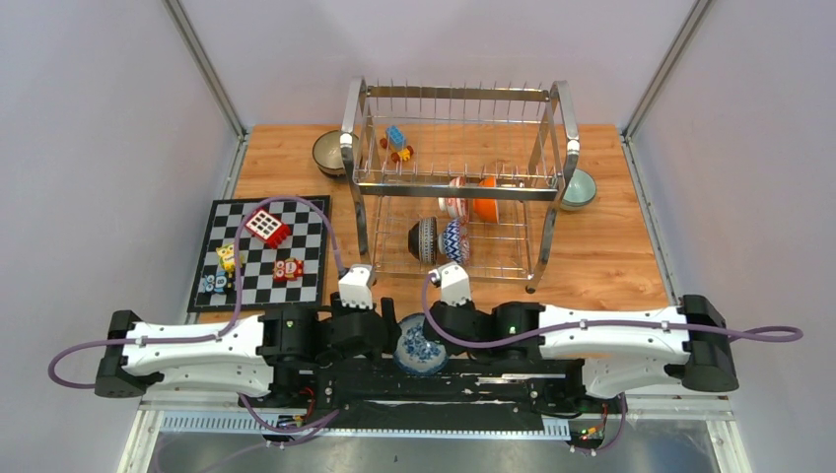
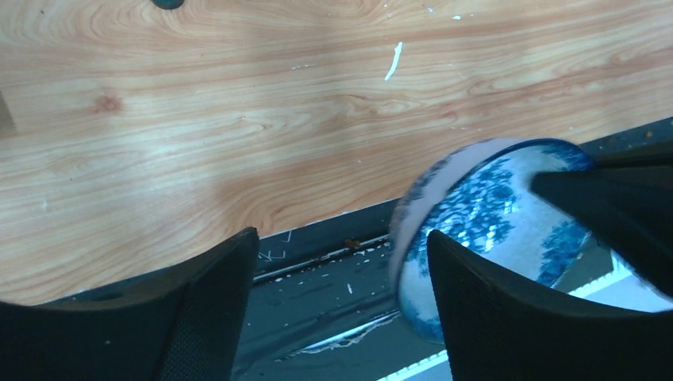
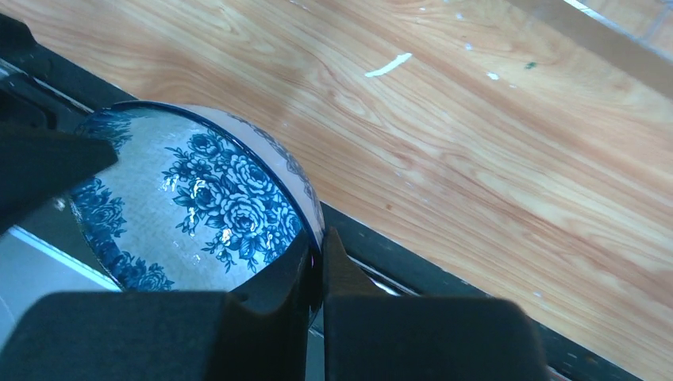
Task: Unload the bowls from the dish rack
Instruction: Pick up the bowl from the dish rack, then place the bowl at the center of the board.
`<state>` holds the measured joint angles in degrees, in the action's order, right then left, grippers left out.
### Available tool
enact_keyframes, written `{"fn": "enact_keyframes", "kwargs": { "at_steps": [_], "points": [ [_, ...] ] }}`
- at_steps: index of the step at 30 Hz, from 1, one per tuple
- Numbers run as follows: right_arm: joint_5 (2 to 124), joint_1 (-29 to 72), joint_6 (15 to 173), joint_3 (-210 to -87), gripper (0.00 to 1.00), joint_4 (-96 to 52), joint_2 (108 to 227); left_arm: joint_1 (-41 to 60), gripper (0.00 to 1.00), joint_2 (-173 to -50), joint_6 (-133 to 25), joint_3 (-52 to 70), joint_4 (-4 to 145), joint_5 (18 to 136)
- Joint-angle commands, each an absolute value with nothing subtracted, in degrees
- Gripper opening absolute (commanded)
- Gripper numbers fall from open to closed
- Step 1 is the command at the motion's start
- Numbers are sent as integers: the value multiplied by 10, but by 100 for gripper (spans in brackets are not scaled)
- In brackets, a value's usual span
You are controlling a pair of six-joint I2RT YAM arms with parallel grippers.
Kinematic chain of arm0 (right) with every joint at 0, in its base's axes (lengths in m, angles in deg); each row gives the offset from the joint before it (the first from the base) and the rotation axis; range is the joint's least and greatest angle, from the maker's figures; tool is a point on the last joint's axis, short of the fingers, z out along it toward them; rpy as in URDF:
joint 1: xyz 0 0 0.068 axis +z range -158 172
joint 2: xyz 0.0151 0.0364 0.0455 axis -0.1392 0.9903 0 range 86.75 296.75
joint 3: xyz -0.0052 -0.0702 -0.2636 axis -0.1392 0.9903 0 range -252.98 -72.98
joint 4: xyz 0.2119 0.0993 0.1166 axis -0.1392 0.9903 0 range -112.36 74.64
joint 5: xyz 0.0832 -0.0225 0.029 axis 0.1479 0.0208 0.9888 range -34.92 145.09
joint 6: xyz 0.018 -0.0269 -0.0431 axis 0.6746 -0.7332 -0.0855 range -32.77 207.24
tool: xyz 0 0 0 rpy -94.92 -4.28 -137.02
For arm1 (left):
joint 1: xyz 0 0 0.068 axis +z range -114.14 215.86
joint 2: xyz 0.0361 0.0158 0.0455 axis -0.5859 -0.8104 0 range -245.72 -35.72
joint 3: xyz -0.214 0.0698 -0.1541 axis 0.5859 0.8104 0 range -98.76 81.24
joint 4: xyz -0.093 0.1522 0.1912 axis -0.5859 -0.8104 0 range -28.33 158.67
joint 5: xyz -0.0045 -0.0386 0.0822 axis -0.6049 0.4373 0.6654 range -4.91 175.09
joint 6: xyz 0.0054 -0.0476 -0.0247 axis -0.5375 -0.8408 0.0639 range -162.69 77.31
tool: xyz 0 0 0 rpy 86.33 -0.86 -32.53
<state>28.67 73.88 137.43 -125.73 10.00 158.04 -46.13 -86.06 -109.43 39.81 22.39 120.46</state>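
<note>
Looking down from above, we see the right gripper (image 3: pixel 317 248) closed narrowly on the rim of a blue-white floral bowl (image 3: pixel 198 190). The bowl hangs tilted at 6 o'clock over the black mounting rail (image 2: pixel 317 309), between the arm bases. The left gripper (image 2: pixel 337 246) stands wide and holds nothing, with that bowl just beside its right finger. The dish rack (image 1: pixel 458 94) stands at 12 o'clock on the table (image 1: pixel 611 246). Inside it are an orange-white bowl (image 1: pixel 485 200), a dark striped bowl (image 1: pixel 424 239) and a blue-white patterned bowl (image 1: pixel 453 239). A speckled brown bowl (image 1: pixel 328 151) sits at 11 o'clock and a mint green bowl (image 1: pixel 580 187) at 2 o'clock, both on the table beside the rack. On the chequered board (image 1: pixel 306 246) at 9 o'clock, any lettering on the toy blocks (image 1: pixel 267 227) is too small to read.
</note>
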Motion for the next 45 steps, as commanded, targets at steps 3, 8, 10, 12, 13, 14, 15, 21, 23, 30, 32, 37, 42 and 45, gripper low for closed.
{"fn": "enact_keyframes", "kwargs": {
  "at_steps": [3,8,10,12,13,14,15,21,23,30,32,37,42,45],
  "points": [
    [235,737,1337,-1313,3,309,1482,-465,95,-782,-1082,428,226,1246],
    [142,713,1365,-1351,2,465,1410,-465,96,-732,-1094,452,214,1275],
    [119,686,1367,-1376,2,508,1401,-465,96,-720,-1090,454,209,1283],
    [103,645,1357,-1381,2,526,1396,-465,97,-714,-1087,450,203,1290],
    [95,617,1349,-1380,2,526,1392,-465,97,-714,-1084,449,201,1293],
    [92,588,1339,-1382,2,526,1389,-465,97,-714,-1082,447,200,1297],
    [92,561,1331,-1386,2,525,1385,-465,97,-716,-1077,444,199,1297],
    [91,421,1270,-1418,2,499,1315,-465,98,-731,-1066,430,185,1300],
    [92,383,1247,-1434,2,498,1300,-465,98,-732,-1057,428,187,1302],
    [56,270,1218,-1448,2,501,1310,-465,99,-731,-1022,415,204,1321],
    [72,218,1225,-1426,2,475,1310,-465,99,-730,-1015,414,210,1321],
    [194,39,1233,-1348,2,363,1282,-465,99,-725,-1009,416,215,1308],
    [330,-145,1295,-1278,2,279,1296,-465,100,-703,-1001,432,227,1291],
    [338,-186,1336,-1222,3,231,1312,-465,100,-685,-1004,451,228,1286]
  ]
}}
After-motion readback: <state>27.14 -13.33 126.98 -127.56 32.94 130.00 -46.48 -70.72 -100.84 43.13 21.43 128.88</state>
